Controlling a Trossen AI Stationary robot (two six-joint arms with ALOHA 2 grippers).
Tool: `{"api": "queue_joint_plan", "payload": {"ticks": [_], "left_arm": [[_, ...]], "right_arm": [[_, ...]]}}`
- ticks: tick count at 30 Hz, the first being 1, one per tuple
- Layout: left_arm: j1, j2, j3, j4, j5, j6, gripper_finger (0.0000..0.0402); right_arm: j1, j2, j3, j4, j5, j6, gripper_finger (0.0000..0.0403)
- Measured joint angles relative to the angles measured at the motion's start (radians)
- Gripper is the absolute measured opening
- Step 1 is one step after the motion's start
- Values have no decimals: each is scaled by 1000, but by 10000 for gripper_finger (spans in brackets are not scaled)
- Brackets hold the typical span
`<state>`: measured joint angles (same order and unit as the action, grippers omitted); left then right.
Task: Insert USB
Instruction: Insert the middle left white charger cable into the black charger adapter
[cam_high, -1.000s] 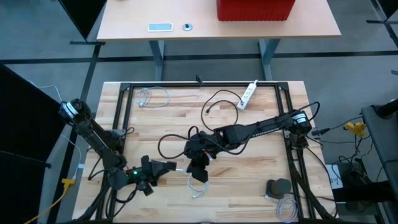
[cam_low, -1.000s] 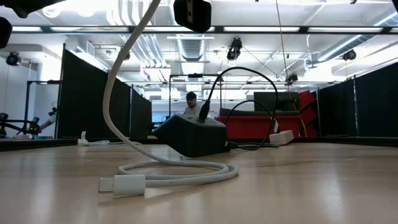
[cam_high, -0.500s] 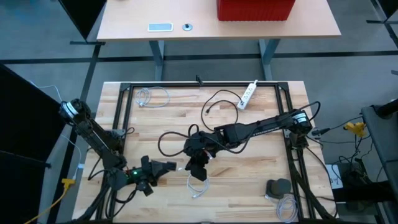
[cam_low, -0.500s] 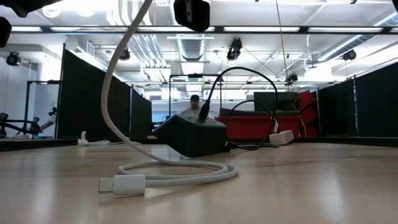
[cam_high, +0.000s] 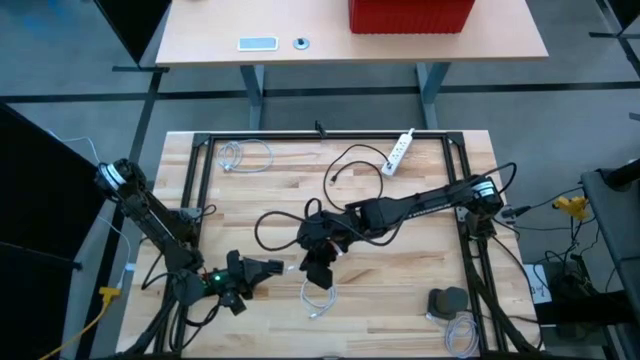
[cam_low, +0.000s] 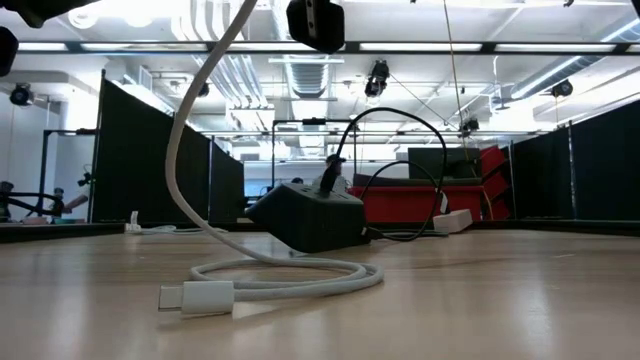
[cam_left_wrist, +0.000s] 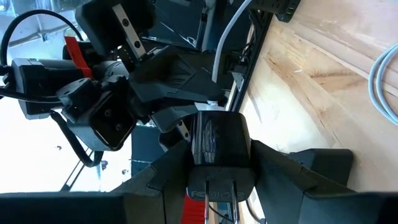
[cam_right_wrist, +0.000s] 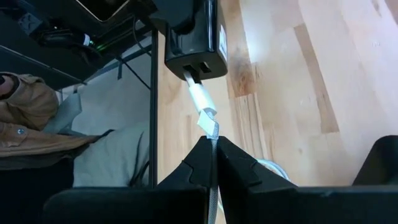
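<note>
The right gripper (cam_right_wrist: 212, 163), pinched shut on the white USB cable (cam_right_wrist: 212, 134), holds its plug (cam_right_wrist: 200, 94) in line with, and entering, the port of the black charger block (cam_left_wrist: 219, 147) clamped by the left gripper (cam_left_wrist: 219, 163).

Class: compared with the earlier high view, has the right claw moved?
No, not visibly: the right claw has stayed in place, judged against the table frame.

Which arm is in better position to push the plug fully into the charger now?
Probably the right: its end effector pinches the white cable, plug at the charger port.
</note>
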<state>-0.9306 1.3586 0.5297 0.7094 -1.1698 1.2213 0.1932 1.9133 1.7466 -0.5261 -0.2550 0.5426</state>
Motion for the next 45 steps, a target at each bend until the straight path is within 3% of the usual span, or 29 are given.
{"api": "queue_joint_plan", "payload": {"ticks": [45], "left_arm": [[3,-1,0,0,-53,1,146]], "right_arm": [[11,8,0,15,47,0,0]]}}
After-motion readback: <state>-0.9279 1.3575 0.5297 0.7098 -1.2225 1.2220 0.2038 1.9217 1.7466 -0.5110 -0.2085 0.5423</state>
